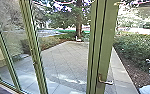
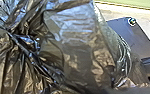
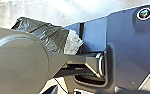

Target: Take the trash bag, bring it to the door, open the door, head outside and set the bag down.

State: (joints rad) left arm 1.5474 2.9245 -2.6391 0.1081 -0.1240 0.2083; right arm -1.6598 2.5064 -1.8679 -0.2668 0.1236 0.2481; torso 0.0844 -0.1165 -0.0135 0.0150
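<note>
The trash bag (image 2: 76, 50), black and shiny, is seen close up in the left wrist view, drawn into tight creases at one part and smoother at another, beside the robot's dark plate (image 2: 131, 35). Black plastic with a pale crumpled patch (image 3: 73, 42) is also seen near the plate in the right wrist view. Whether the left pincer or the right pincer is clenched or released cannot be told, nor whether the bag is grasped by either. In the head view, a door handle (image 1: 106, 81) is fixed to a green frame (image 1: 104, 45). Beyond the glass, a paved yard (image 1: 66, 60) is bordered by bushes (image 1: 138, 48), and a tree trunk (image 1: 78, 23) is seen at its far end.
</note>
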